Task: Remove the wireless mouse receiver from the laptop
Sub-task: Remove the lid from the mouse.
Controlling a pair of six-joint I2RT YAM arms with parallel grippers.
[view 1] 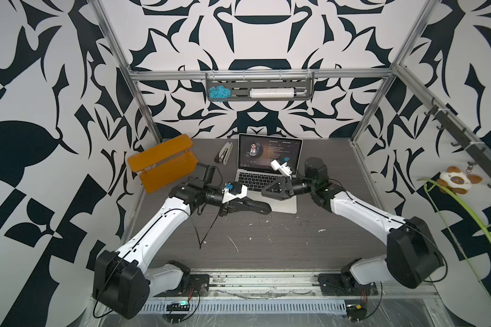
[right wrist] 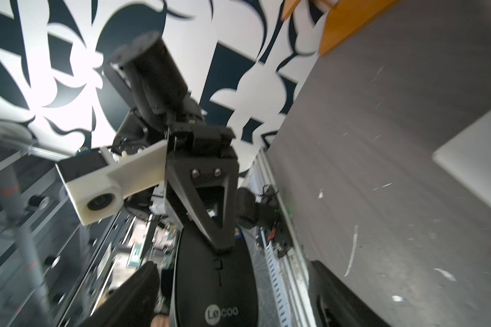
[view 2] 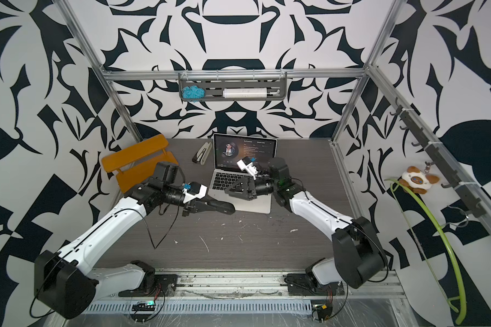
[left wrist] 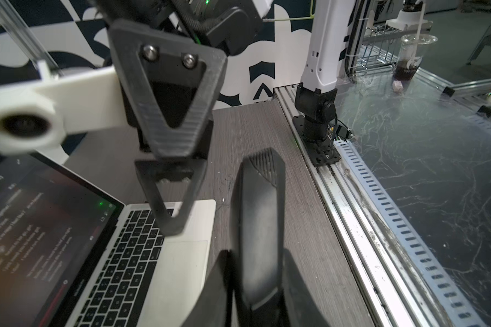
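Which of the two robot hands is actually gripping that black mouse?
The left hand: its fingers are clamped on the black mouse. The right hand stands wide open beside the mouse's other end, not pinching it.

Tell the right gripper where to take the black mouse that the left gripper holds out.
Probably the free logo end of the mouse, pinched across its two long side edges, coming in end-on from the laptop side. The left gripper is shut on the flat faces at the other end, leaving this end and the edges free. The right gripper is open.
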